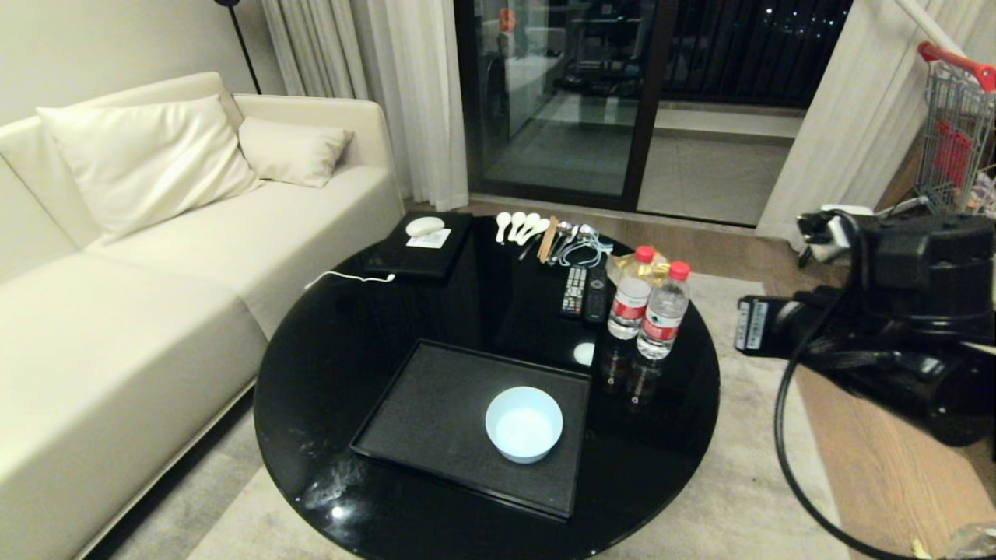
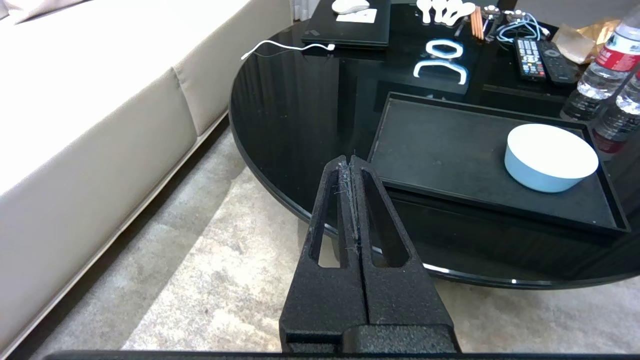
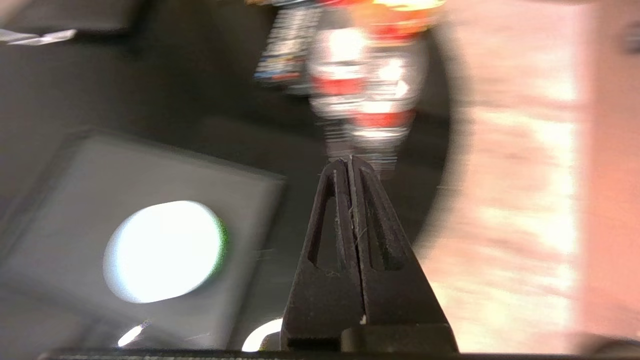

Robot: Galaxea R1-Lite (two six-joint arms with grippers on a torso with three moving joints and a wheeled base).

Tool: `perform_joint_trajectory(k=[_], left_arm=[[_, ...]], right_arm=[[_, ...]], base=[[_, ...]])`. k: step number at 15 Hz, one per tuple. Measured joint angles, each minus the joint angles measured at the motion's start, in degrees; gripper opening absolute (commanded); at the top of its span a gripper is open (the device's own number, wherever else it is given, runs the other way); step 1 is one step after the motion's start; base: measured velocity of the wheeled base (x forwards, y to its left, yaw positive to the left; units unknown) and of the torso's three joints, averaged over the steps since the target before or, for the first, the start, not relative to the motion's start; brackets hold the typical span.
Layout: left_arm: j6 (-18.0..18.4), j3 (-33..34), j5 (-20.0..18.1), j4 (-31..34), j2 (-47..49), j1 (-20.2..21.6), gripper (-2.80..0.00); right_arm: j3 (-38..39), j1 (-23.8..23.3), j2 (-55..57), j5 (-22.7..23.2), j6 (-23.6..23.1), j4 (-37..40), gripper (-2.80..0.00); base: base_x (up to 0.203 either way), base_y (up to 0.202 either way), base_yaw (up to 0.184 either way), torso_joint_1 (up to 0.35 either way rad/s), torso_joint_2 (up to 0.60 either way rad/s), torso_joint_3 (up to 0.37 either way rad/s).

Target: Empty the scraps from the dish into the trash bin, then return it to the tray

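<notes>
Sitting empty on the tray (image 1: pixel 436 404), the dish (image 1: pixel 524 424) has two water bottles (image 1: pixel 648 311) just beyond; both grippers, left (image 2: pixel 351 162) and right (image 3: pixel 349 162), are pressed closed, holding nothing.

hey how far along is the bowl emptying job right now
Looks essentially done: the dish sits empty on the tray, no scraps visible. Nothing is in hand; the right gripper is shut, empty, off the dish, and the left gripper is shut beside the table. Nothing obvious remains.

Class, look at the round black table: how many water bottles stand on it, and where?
2. Both bottles stand side by side at the table's right edge, right of the tray: one farther back by the remotes, one nearer. None seem hidden.
</notes>
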Motion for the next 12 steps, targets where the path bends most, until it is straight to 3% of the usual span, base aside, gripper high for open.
perform_joint_trajectory(k=[5,7,12], left_arm=[[0.00,0.00,-0.02,0.00,0.00,0.00,-2.80],[0.00,0.00,-0.02,0.00,0.00,0.00,-2.80],[0.01,0.00,-0.01,0.00,0.00,0.00,-2.80]], right_arm=[[20.29,-11.93,-11.95,0.24,-8.22,-13.42,-2.80],[27.16,-14.62,-17.52,0.37,-9.75,-16.78,-2.80],[38.78,-18.60,-37.92,2.05,-14.30,-11.75,-2.80]], base=[[0.000,0.000,0.000,0.000,0.00,0.000],[0.000,0.000,0.000,0.000,0.00,0.000],[0.000,0.000,0.000,0.000,0.00,0.000]])
